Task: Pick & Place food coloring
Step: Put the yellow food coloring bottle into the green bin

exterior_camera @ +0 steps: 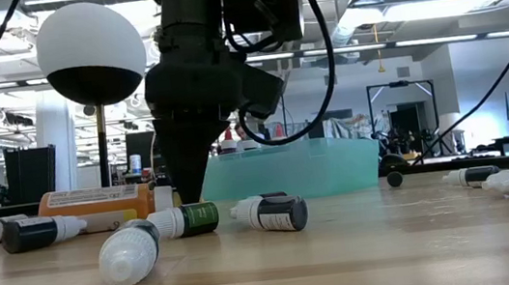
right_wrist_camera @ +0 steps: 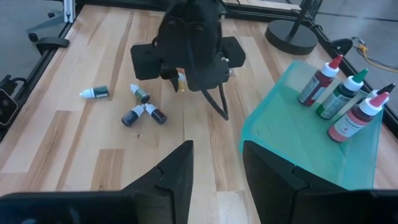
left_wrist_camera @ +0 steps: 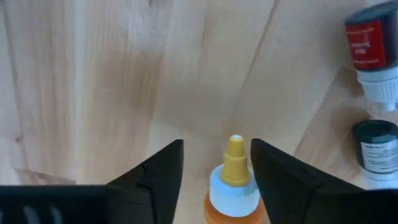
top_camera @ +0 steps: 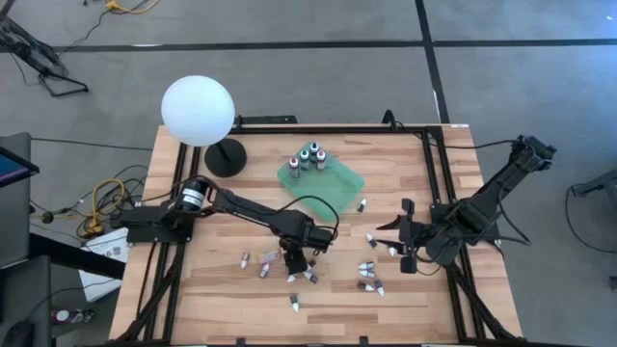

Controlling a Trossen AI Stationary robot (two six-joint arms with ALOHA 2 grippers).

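My left gripper (top_camera: 294, 255) is open and points down at the table's middle. Its fingers stand on either side of an orange food coloring bottle (left_wrist_camera: 233, 186) with a white collar and a yellow tip, which lies on the wood. The bottle also shows in the low view (exterior_camera: 96, 196). Several small bottles lie scattered around it (top_camera: 265, 270) (exterior_camera: 273, 213). Four larger dark bottles (right_wrist_camera: 339, 93) stand upright in the green tray (top_camera: 337, 183). My right gripper (top_camera: 405, 241) is open and empty, above the table at the right. My left gripper comes from above, with one finger (left_wrist_camera: 273, 180) right beside the orange bottle's white collar (left_wrist_camera: 249, 186) and a gap at the other finger. Whether it touches the bottle, I cannot tell.
A white globe lamp (top_camera: 198, 111) on a black base stands at the far left. More small bottles lie near my right gripper (top_camera: 369, 277) and by the tray (top_camera: 362, 204). A red-labelled bottle (left_wrist_camera: 372, 50) and a dark one (left_wrist_camera: 376, 149) lie close to my left gripper.
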